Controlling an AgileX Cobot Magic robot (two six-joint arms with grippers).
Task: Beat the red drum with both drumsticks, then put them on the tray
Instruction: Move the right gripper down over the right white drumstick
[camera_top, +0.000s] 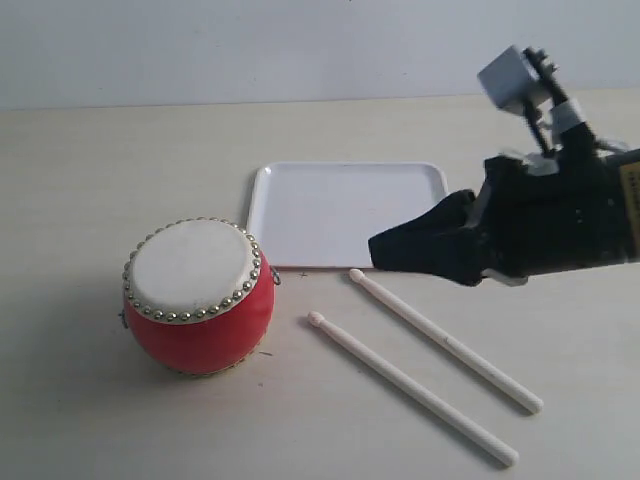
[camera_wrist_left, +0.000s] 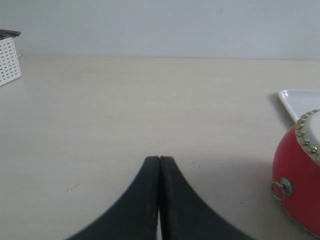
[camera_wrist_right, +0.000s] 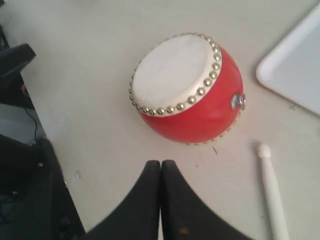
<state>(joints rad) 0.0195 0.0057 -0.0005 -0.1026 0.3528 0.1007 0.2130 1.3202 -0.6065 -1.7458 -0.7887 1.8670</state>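
left gripper (camera_wrist_left: 159, 160): black jaws pressed flat together, gripping nothing; well above pale beige tabletop (camera_wrist_left: 100, 110)
right gripper (camera_wrist_right: 160, 163): same, closed tight, empty; tip near one stick's bead end
drumsticks (camera_top: 445, 342): two slim cream sticks, flat on tabletop, side by side, not touching
drum (camera_top: 200, 300): squat glossy red barrel, cream skin, silver studs; left of sticks, apart
tray (camera_top: 345, 166): flat white plastic rectangle, behind drum and sticks

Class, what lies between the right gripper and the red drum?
Only bare tabletop separates the right gripper from the red drum, clearest in the right wrist view.
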